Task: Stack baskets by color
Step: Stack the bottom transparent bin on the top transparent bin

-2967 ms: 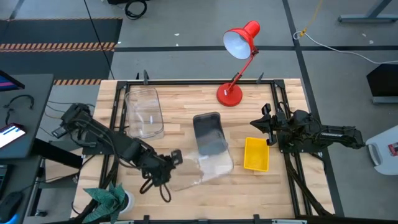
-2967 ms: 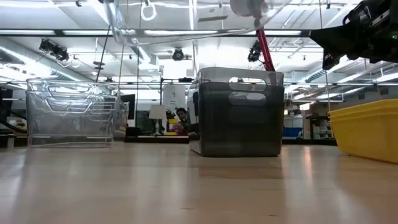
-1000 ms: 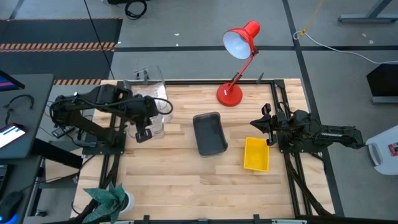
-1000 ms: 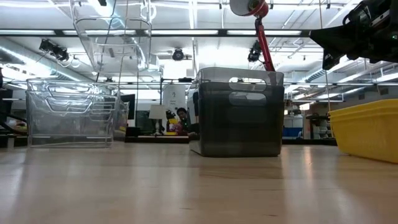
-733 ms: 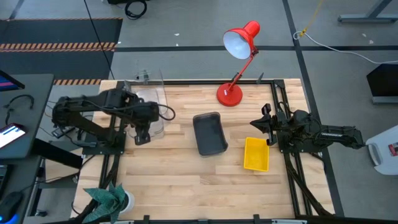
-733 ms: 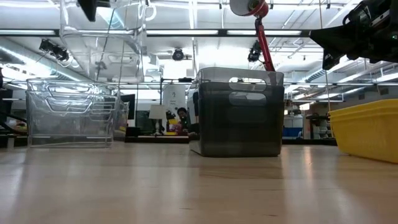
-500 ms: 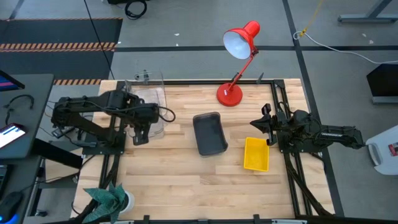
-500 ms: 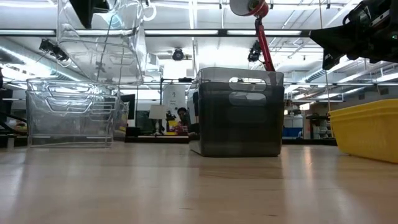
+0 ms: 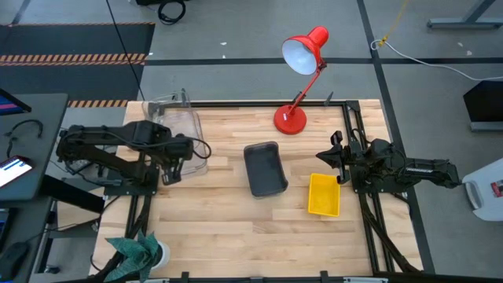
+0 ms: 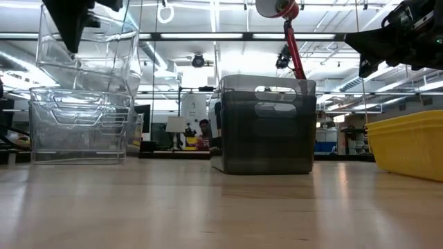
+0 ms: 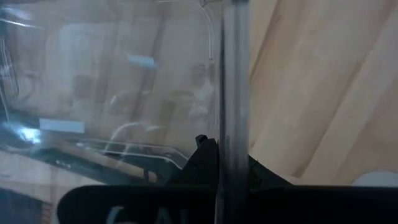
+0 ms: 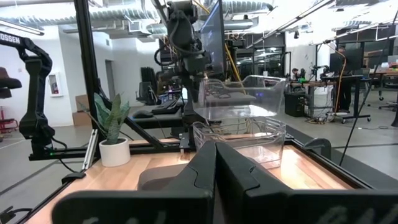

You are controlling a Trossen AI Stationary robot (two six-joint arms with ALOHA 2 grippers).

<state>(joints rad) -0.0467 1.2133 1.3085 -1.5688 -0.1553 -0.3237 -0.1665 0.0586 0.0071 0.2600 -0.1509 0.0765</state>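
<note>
My left gripper [image 9: 170,167] is at the far left of the table, shut on a clear basket [image 10: 86,59]. It holds that basket tilted just over a stack of clear baskets [image 10: 79,128] that rests on the table. The right wrist view shows the held clear basket [image 12: 239,96] right above the stack [image 12: 239,134]. A dark grey basket [image 9: 263,169] stands mid-table. A yellow basket [image 9: 324,194] stands to its right. My right gripper [image 12: 216,180] is shut on nothing and waits raised at the right edge. My left gripper pinches the clear basket's wall at the rim [image 11: 235,106] of its near short end, one finger on each side. The fingers [image 10: 69,28] come from above, pointing down. The basket hangs tilted, its lower edge level with the stack's rim; whether they touch I cannot tell.
A red desk lamp [image 9: 302,55] stands at the far edge with its base on the table. A potted plant [image 9: 137,251] sits at the near left corner. Bare wood lies along the table's near side in front of the baskets.
My left gripper has gone toward the table's left edge, staying shut on the clear basket. The basket has moved from over mid-table to just over the stack, still tilted.
</note>
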